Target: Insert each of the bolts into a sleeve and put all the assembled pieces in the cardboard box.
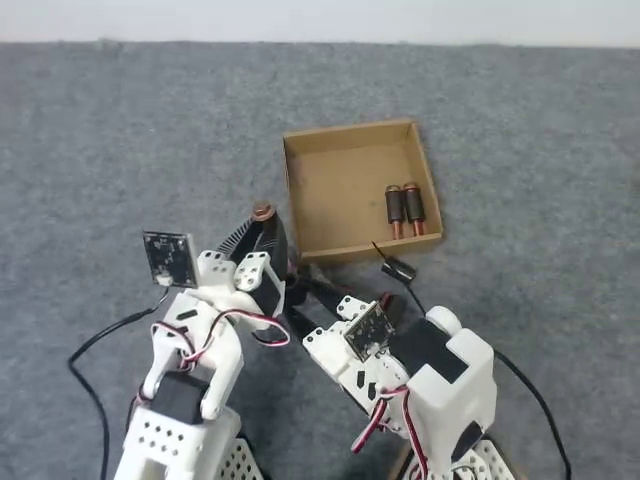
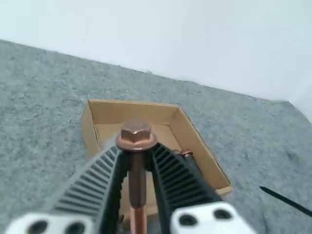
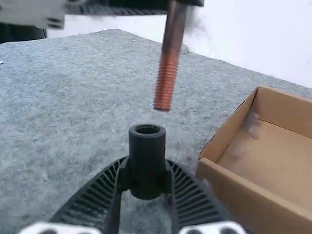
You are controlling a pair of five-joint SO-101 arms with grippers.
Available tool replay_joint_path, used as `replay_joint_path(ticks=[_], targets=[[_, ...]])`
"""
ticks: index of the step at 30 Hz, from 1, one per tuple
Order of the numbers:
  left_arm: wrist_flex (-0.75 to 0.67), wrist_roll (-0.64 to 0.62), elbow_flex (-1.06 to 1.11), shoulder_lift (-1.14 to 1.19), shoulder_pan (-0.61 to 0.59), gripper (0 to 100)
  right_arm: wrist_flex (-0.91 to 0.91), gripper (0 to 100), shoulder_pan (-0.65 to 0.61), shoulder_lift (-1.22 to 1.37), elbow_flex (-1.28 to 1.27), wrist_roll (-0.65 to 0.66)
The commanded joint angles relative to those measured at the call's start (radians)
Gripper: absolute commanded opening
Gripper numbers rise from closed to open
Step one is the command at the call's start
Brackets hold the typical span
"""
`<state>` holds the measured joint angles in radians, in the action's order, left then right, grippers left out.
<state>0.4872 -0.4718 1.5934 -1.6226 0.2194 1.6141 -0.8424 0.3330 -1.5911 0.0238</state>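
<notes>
Bolt (image 1: pixel 262 211), coppery, stands upright in left gripper (image 1: pixel 262 228) beside cardboard box (image 1: pixel 335 185); two finished pieces (image 1: pixel 405 208) lie inside. Left wrist: ribbed black jaws clamped on the shank under the hex head. Right wrist: right gripper (image 3: pixel 145 183) pinches black tubular sleeve (image 3: pixel 146 153), bore up, threaded tip just above, likely lined up for insertion.

The high view looks steeply down on the table (image 1: pixel 520 120) from well above. Each wrist view looks out along its own jaws from close up, and all three share the box (image 1: pixel 340 190).
</notes>
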Motion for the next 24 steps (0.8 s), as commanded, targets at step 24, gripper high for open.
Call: replay_joint_path(ticks=[24], targets=[[0.181,-0.003,0.047,-0.195,0.060,1,-0.005,0.6,-0.004,-0.053,0.011,0.014]])
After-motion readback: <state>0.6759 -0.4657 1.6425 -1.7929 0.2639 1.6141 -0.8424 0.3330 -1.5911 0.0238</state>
